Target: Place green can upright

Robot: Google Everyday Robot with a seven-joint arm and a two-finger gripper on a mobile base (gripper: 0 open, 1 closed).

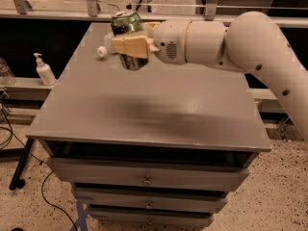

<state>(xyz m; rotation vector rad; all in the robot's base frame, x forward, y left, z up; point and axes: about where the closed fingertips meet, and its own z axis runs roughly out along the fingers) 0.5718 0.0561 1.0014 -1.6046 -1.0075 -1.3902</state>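
- Nearest: drawer fronts [147, 170] beneath a bare grey tabletop [144, 114].
- Farther back, over the table's far left: gripper [131, 46] pinching the green can [127, 24] at mid-body. Long axis near vertical, silver top up, base facing the surface; no contact.
- Just behind: white-capped bottle [102, 51].
- Off left: soap dispenser [44, 70].

Green can [126, 24] near-upright, clamped in claw [124, 41], table [144, 114] rear.

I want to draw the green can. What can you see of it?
The green can is a small, shiny metal drink can, green with a silver top. It is held nearly upright, leaning slightly, over the back of the grey table. The gripper is clamped around its middle, hiding that part. Its bottom is clear of the table.
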